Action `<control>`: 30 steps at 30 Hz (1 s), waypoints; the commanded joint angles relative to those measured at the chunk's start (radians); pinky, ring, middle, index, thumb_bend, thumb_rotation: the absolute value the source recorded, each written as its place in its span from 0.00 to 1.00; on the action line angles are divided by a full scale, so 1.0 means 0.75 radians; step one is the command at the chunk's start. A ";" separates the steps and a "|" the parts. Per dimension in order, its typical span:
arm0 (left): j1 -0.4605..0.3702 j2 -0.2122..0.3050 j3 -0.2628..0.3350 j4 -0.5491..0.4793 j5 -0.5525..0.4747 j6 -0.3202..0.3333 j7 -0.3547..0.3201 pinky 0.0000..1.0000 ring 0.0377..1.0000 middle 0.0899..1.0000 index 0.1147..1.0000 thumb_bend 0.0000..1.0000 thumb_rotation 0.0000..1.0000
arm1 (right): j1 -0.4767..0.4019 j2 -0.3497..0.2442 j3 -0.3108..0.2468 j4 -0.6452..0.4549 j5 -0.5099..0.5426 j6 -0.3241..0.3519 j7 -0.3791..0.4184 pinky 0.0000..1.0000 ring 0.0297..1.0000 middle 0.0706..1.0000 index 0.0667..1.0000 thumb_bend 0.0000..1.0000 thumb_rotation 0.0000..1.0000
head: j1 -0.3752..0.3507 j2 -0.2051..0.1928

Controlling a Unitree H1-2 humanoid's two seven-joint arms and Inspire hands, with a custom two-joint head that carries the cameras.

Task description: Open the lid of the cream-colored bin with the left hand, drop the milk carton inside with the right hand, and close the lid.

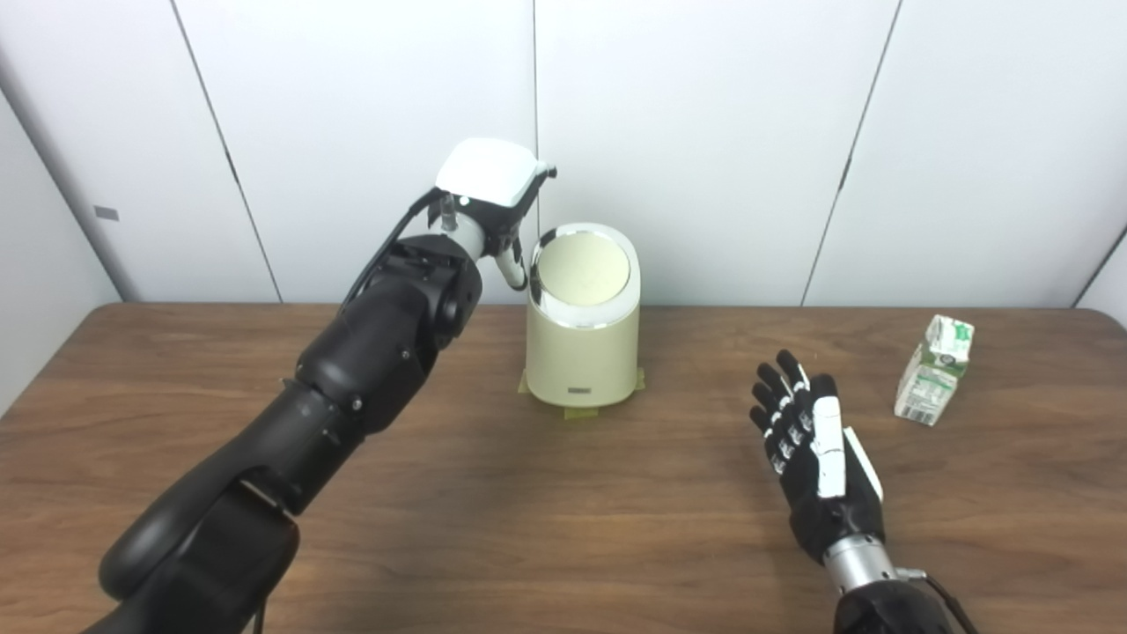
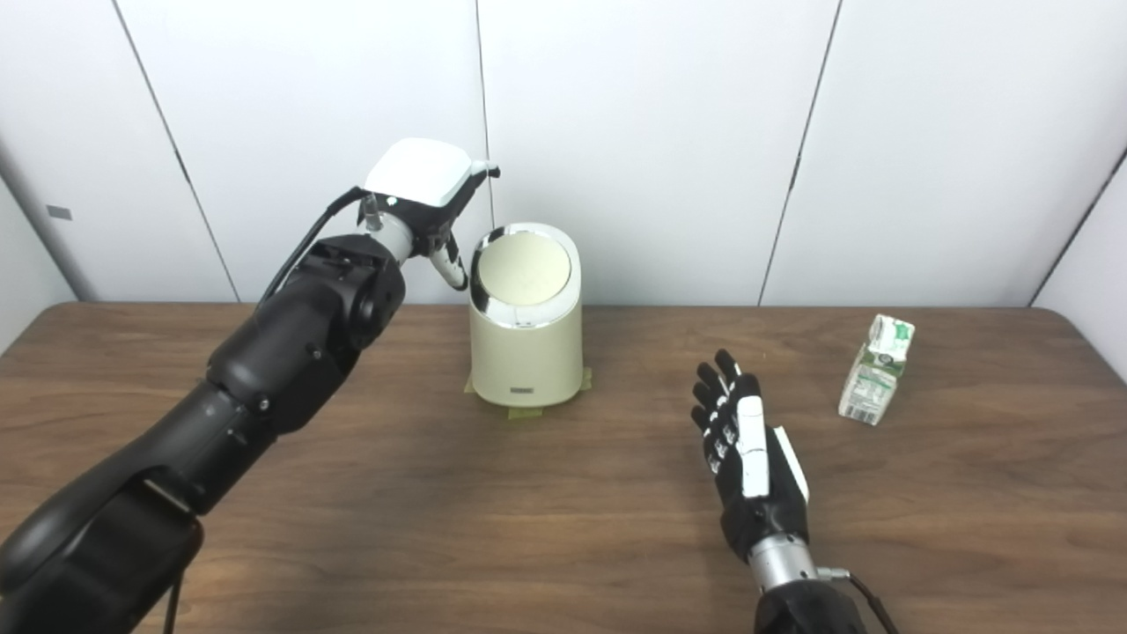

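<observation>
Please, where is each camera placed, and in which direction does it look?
Left eye view: on the head, looking down and forward at the table; both arms enter from below.
Right eye view: beside it, slightly rightward, facing the same way; same arms.
Shared: bin, milk carton, left hand, right hand.

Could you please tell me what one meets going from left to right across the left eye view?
left hand → cream-colored bin → right hand → milk carton
</observation>
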 commanded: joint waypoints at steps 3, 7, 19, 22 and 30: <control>-0.074 -0.026 0.017 -0.022 0.008 -0.006 0.023 0.81 0.89 0.89 0.89 0.99 0.13 | -0.043 -0.005 0.001 -0.026 0.008 -0.066 0.022 0.97 0.97 0.97 1.00 0.66 1.00 | 0.004 0.001; -0.083 -0.024 0.028 -0.006 0.007 -0.014 0.050 0.73 0.86 0.88 0.89 0.98 0.10 | -0.050 -0.003 0.000 -0.011 0.004 -0.074 0.016 0.97 0.97 0.96 1.00 0.66 1.00 | 0.006 -0.004; -0.090 0.030 0.032 -0.029 0.065 0.006 0.072 0.73 0.85 0.86 0.88 0.92 0.01 | -0.049 0.001 0.002 -0.006 0.010 -0.082 0.017 0.98 0.97 0.97 1.00 0.66 1.00 | 0.007 -0.011; -0.103 0.049 0.033 -0.031 0.118 0.028 0.097 0.77 0.85 0.85 0.89 0.91 0.00 | -0.047 0.006 0.000 -0.008 0.006 -0.078 0.008 0.98 0.97 0.96 1.00 0.66 1.00 | 0.012 -0.010; -0.156 0.059 0.066 -0.026 0.138 0.032 0.066 0.76 0.84 0.84 0.86 0.95 0.00 | -0.045 0.007 0.002 -0.015 -0.001 -0.076 0.005 0.98 0.97 0.97 1.00 0.65 1.00 | 0.031 0.001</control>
